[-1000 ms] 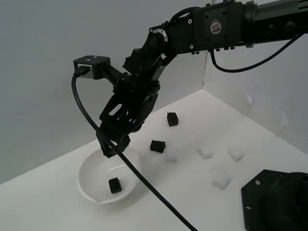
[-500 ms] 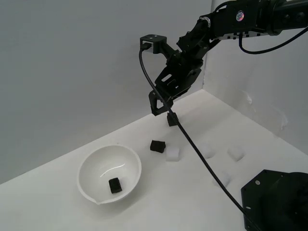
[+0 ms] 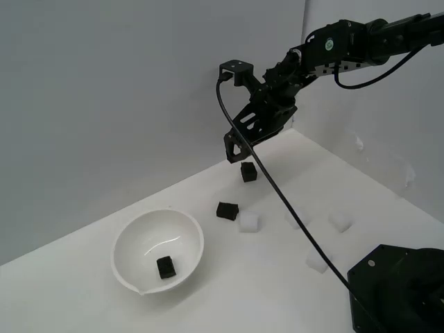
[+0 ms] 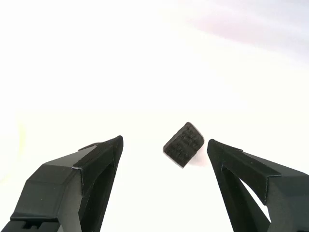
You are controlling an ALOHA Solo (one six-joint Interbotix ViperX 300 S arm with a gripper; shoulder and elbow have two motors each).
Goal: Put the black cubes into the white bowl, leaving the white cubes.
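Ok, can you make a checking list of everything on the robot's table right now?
Surface: white table, no marks seen.
Job's things: white bowl holds one black cube. Two black cubes outside: near cube close beside a white cube, far cube under the tool. Three more white cubes toward the exterior view's right.
Clutter: nothing seen.
Tool: tool open, empty, above the far cube.
Cables: black cable hangs from the wrist camera across the table.
Surroundings: plain grey walls; black robot base at the exterior view's right.
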